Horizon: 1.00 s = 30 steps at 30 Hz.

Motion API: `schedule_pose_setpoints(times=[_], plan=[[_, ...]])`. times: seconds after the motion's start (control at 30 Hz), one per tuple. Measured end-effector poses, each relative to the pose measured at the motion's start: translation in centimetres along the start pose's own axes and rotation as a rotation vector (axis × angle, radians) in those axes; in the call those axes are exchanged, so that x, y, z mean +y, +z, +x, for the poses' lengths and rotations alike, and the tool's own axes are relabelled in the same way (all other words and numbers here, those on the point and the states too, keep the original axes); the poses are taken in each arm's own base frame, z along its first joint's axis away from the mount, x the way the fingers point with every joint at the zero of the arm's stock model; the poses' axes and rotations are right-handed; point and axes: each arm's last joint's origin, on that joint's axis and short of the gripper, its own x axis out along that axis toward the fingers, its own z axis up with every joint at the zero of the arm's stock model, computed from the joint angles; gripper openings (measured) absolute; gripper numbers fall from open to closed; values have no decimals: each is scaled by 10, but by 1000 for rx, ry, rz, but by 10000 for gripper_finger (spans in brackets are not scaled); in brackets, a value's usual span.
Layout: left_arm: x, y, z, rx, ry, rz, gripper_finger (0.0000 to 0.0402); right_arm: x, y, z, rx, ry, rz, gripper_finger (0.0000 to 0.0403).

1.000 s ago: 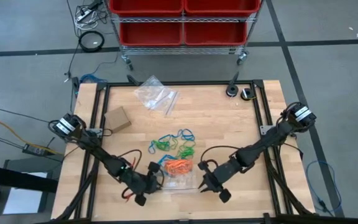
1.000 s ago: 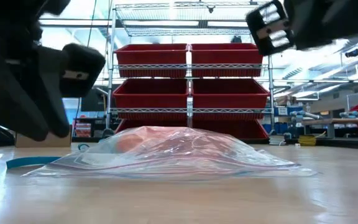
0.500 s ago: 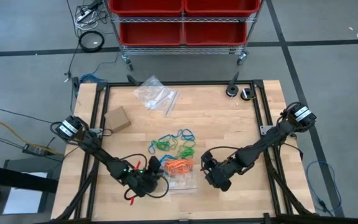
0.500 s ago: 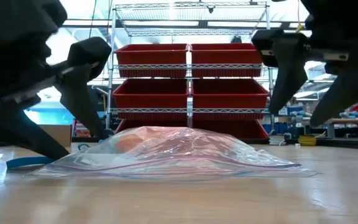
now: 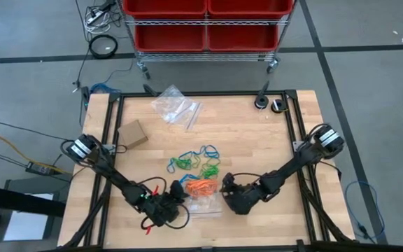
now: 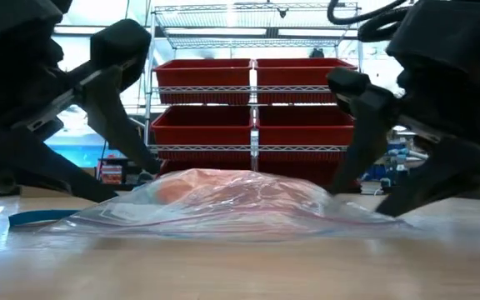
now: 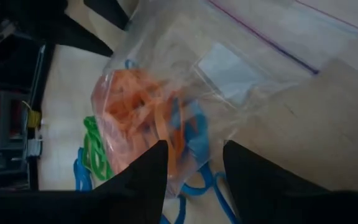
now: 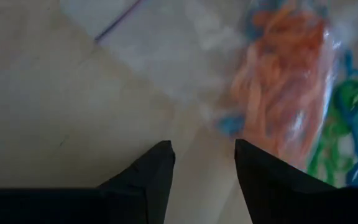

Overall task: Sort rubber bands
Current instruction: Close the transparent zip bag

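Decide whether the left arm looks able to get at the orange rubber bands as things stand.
Probably not directly. The left gripper has its fingers open right at the orange rubber bands, but these lie inside the clear plastic bag, whose film covers them.

a clear plastic bag (image 5: 203, 201) lies flat near the front edge of the wooden table (image 5: 257, 140). a second, crumpled clear bag (image 5: 175, 106) sits near the far edge, with a small cardboard box (image 5: 132, 134) toward the left side. beyond the table stands a wire rack with red bins (image 5: 205, 21).
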Motion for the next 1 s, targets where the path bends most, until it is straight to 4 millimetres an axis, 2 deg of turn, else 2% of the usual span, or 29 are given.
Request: schedule_pose_setpoints(times=[0.4, 0.57, 0.8, 1.0], plan=[[3, 3, 8, -34, 31, -57, 156, -19, 13, 9, -158, -144, 46, 166], [5, 3, 9, -32, 56, -73, 110, -23, 18, 7, -206, -188, 84, 166], [12, 5, 4, -31, 97, -125, 14, -25, 26, 3, -257, -253, 123, 153], [31, 9, -11, -42, 164, -177, 6, -22, 31, -2, -300, -262, 135, 151]])
